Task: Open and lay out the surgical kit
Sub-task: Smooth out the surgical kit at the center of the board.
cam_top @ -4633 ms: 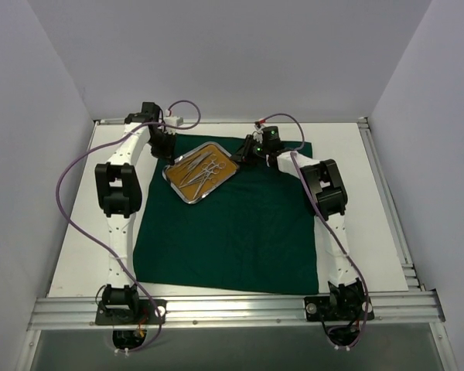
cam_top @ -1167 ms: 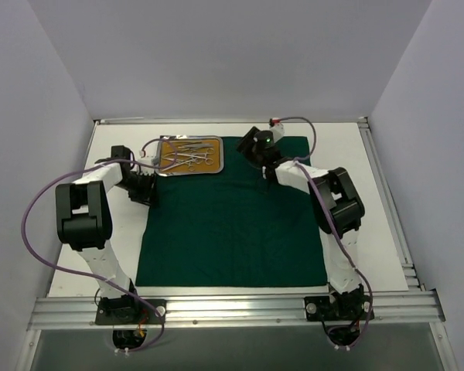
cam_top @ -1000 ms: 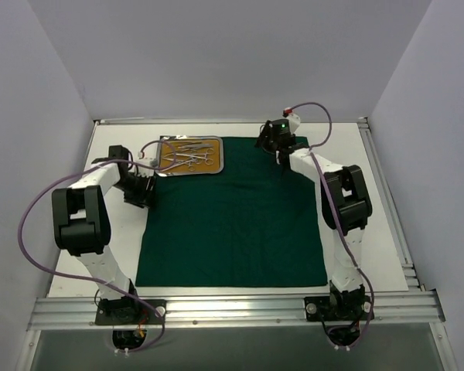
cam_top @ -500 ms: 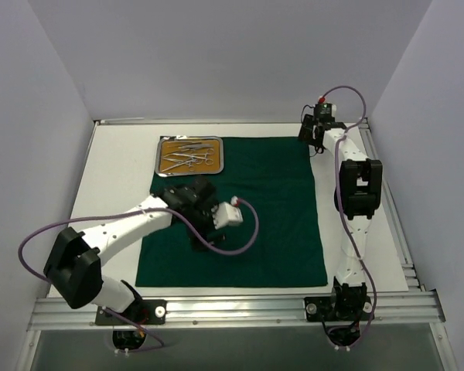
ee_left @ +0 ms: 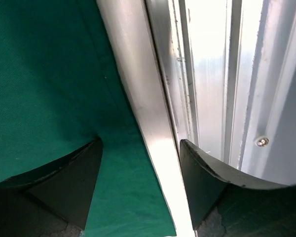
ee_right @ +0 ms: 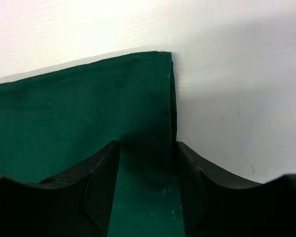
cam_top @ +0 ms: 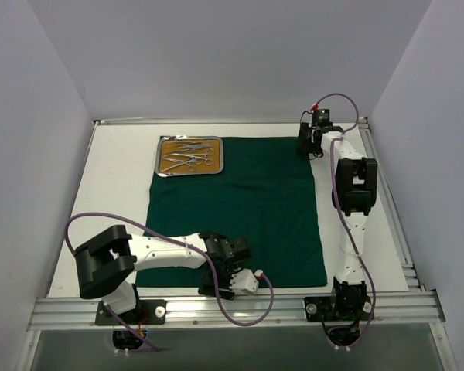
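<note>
The dark green cloth lies spread flat on the white table. On its far left corner sits the steel tray, orange-brown inside, with the metal clamps and tweezers piled in it. My left gripper is down at the cloth's near edge. In the left wrist view it is open, straddling the cloth's hem and the metal rail. My right gripper hovers at the cloth's far right corner. In the right wrist view it is open, with the corner's right hem between its fingers.
An aluminium frame rail runs along the table's near edge, just beyond the cloth's hem. Grey walls close in the table on three sides. Purple cables loop from both arms. Bare white table borders the cloth on the right.
My left arm has swung from the middle of the cloth down to its near edge. The right gripper has stayed at the far right corner, its jaws a little wider.
</note>
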`<action>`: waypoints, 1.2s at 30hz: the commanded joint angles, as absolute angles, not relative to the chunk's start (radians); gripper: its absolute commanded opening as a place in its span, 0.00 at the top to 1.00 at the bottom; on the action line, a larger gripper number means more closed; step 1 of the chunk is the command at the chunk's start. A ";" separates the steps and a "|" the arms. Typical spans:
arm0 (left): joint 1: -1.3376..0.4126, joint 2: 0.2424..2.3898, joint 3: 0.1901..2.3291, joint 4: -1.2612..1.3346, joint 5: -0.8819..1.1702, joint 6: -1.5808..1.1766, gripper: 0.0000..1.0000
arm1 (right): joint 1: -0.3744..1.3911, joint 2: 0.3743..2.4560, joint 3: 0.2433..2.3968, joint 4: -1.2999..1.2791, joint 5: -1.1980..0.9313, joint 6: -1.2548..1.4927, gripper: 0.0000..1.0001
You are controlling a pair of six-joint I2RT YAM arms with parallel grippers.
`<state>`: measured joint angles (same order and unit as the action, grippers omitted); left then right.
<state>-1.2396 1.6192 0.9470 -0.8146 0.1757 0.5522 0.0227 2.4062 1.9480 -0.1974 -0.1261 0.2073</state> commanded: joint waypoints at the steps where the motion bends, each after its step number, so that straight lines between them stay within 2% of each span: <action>1: -1.235 1.658 0.942 -0.732 0.170 0.540 0.27 | 0.021 2.407 1.915 -0.190 -0.167 0.207 0.56; 5: -1.235 1.675 0.931 -0.695 0.152 0.538 0.40 | 0.021 2.414 1.904 -0.173 -0.178 0.218 0.65; 6: -1.233 1.677 0.928 -0.690 0.147 0.538 0.49 | 0.020 2.414 1.901 -0.170 -0.179 0.219 0.72; 7: -1.235 1.681 0.922 -0.686 0.147 0.538 0.54 | 0.020 2.414 1.899 -0.164 -0.186 0.224 0.76; 8: -1.235 1.683 0.920 -0.680 0.147 0.538 0.60 | 0.020 2.414 1.896 -0.164 -0.187 0.235 0.84; 9: -1.235 1.686 0.917 -0.677 0.149 0.538 0.73 | 0.015 2.413 1.893 -0.158 -0.190 0.241 0.90; 11: -1.235 1.697 0.910 -0.672 0.155 0.535 0.94 | 0.009 2.407 1.879 -0.132 -0.199 0.261 1.00; 12: -1.235 1.697 0.908 -0.672 0.156 0.532 0.97 | 0.006 2.402 1.875 -0.121 -0.202 0.281 1.00; 23: -1.226 1.620 0.940 -0.859 0.379 0.632 0.98 | -0.040 2.391 1.980 -0.092 -0.195 0.347 1.00; 29: -1.233 1.626 0.937 -0.883 0.402 0.663 0.98 | -0.063 2.442 2.088 -0.150 -0.134 0.351 1.00; 35: -1.232 1.624 0.951 -0.884 0.425 0.661 0.98 | -0.055 2.459 2.091 -0.164 -0.129 0.341 1.00; 36: -1.230 1.628 0.951 -0.871 0.416 0.649 0.97 | -0.057 2.456 2.085 -0.166 -0.132 0.336 0.96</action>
